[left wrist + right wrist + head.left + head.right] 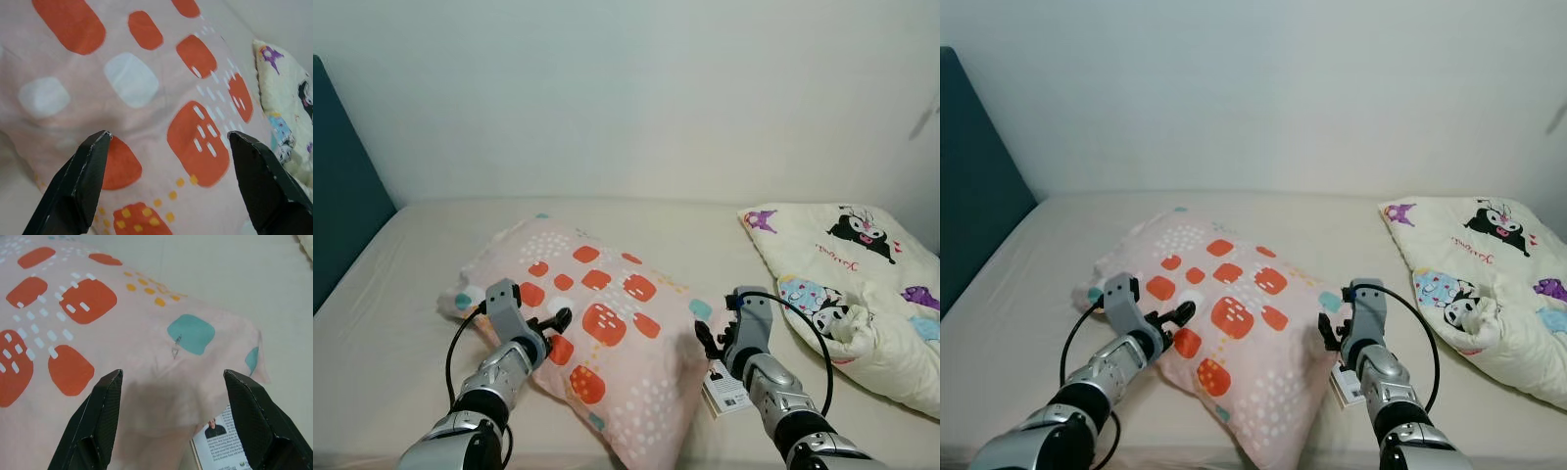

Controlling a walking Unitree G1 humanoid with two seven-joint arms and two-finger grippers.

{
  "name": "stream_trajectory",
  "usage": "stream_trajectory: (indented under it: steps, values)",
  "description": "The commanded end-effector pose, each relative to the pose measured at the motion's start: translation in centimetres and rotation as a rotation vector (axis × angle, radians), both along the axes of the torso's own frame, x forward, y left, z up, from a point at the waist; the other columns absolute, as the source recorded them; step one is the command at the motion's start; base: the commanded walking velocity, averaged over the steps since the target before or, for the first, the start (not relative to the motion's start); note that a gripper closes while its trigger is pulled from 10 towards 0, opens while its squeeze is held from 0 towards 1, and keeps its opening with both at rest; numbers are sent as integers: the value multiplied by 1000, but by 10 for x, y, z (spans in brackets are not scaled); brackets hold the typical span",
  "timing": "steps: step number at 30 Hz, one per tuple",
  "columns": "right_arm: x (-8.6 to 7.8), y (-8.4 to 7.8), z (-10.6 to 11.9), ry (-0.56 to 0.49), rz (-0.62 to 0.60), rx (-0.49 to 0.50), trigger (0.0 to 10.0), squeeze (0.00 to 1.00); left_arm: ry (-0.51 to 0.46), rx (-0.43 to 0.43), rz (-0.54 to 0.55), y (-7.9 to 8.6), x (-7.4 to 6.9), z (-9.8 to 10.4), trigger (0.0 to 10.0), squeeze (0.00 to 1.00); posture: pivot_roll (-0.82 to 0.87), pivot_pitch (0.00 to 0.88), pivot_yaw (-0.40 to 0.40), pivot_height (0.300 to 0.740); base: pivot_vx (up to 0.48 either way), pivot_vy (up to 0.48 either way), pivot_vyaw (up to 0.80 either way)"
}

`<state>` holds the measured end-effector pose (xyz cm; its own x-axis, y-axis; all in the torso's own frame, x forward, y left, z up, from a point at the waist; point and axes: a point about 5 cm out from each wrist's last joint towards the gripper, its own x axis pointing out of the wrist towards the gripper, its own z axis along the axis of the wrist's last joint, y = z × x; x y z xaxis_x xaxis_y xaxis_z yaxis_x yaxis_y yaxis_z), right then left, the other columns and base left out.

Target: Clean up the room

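Note:
A pink pillow with orange, white and teal patches lies across the middle of the bed. My left gripper is open at the pillow's left side, its fingers spread just above the fabric. At the pillow's right corner my right gripper is also open, the teal-patched corner lying ahead of its fingers. A white printed book lies on the sheet beside that corner.
A cream cartoon-print quilt is crumpled at the bed's right side. A dark teal headboard stands at the left. A plain white wall runs behind the bed.

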<state>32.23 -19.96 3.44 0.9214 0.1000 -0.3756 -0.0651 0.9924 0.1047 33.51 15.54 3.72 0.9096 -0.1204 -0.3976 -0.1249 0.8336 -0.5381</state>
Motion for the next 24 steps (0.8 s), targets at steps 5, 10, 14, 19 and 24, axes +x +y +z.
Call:
stream_trajectory:
  steps: [5,10,14,19,24]
  values:
    - [3,-2,8,-55,-7,29,10000,0,56,1,77,2,-4,-7,10000,0,-102,76,7,635,0,0,0]
    - [2,-1,10,-86,5,58,10000,0,62,49,130,11,-2,-5,10000,0,-112,103,13,620,0,0,0]
    - [-5,10,13,-139,73,123,10000,0,41,18,190,22,2,1,10000,0,-130,139,21,600,0,0,0]
    - [-11,17,18,-182,120,168,10000,0,-46,-151,162,12,12,15,10000,0,-148,162,31,580,0,0,0]
    - [-19,21,22,-212,138,223,10000,0,-154,-343,81,-7,22,32,10000,0,-168,197,43,560,0,0,0]
